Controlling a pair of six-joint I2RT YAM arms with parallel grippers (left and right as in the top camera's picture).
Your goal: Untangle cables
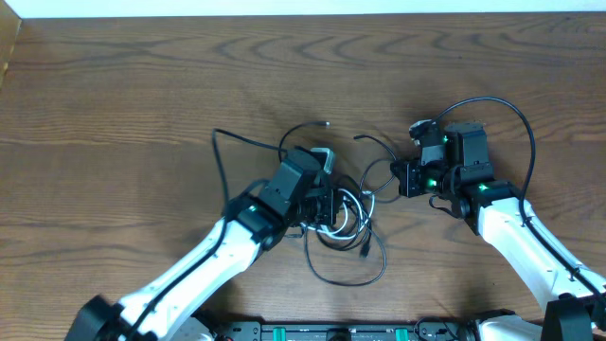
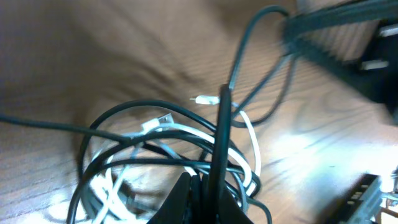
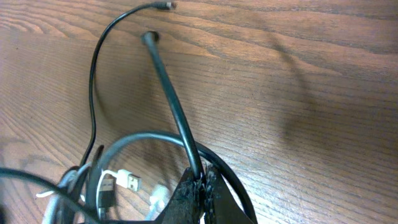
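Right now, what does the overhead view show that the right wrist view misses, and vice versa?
Only overhead: the left gripper at the tangle's left side, and a black cable making a wide loop toward the robot. Only right wrist: a close look at the right gripper shut on a black cable strand, and the plug of the white cable. Both: the cables heaped together on the wooden table.

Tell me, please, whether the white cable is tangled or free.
Tangled: the white cable loops in and out among the black cables' coils, in one heap.
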